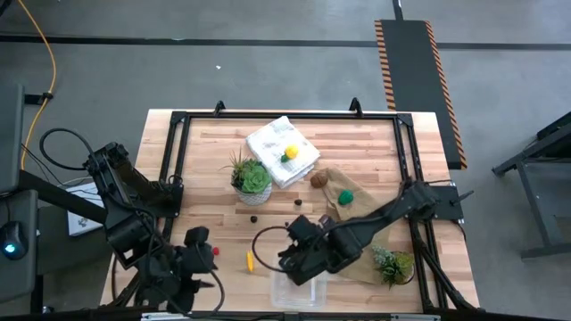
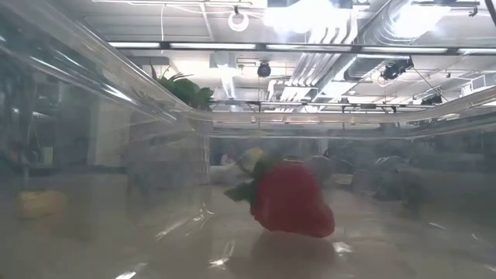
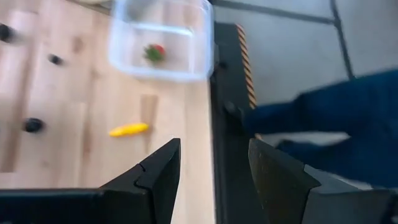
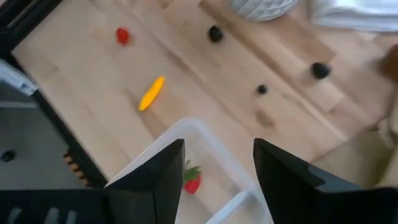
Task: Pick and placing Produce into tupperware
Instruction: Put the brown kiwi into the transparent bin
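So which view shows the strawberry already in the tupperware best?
The low view: the strawberry shows large near the middle, lying on the tupperware floor. The right wrist view shows it small, between the fingers; the left wrist view shows a blurred red-green speck. In the high view the right arm hides it.

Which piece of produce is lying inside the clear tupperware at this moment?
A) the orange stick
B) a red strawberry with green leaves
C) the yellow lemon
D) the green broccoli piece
B: the right wrist view shows a red strawberry lying inside the tupperware, while the orange stick lies on the table outside it.
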Available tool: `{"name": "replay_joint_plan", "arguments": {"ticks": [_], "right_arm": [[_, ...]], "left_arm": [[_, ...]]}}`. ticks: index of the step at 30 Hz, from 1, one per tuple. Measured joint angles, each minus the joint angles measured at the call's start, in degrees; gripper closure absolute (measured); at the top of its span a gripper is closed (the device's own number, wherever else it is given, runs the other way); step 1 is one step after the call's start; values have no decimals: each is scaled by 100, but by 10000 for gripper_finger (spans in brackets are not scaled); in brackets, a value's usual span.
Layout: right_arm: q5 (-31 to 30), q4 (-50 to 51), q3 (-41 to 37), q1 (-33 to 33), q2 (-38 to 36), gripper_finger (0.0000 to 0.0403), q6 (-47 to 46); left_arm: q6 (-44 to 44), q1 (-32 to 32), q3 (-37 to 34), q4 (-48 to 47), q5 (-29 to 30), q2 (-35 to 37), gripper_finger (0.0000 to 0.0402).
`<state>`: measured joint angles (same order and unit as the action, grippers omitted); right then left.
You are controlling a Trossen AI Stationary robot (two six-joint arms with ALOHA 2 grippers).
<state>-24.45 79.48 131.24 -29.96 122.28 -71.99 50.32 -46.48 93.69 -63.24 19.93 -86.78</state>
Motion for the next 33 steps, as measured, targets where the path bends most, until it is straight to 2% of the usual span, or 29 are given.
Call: {"name": "replay_joint_plan", "arguments": {"ticks": [4, 11, 16, 28, 33], "right_arm": [[-150, 174, 0, 163, -111, 221, 363], [-9, 346, -2, 684, -180, 221, 1345], [46, 880, -7, 1121, -300, 221, 2082], [-90, 1025, -7, 2404, -1380, 221, 3976], [461, 1046, -7, 3047, -1775, 221, 4732]], "left_arm": [[-8, 317, 0, -159, 83, 121, 222], [-851, 1273, 0, -193, 70, 706, 222], [-1288, 1947, 0, -425, 19, 1133, 222], [-2264, 3634, 4, -747, 1, 1743, 222], [-2609, 4314, 4, -735, -351, 1744, 222]]}}
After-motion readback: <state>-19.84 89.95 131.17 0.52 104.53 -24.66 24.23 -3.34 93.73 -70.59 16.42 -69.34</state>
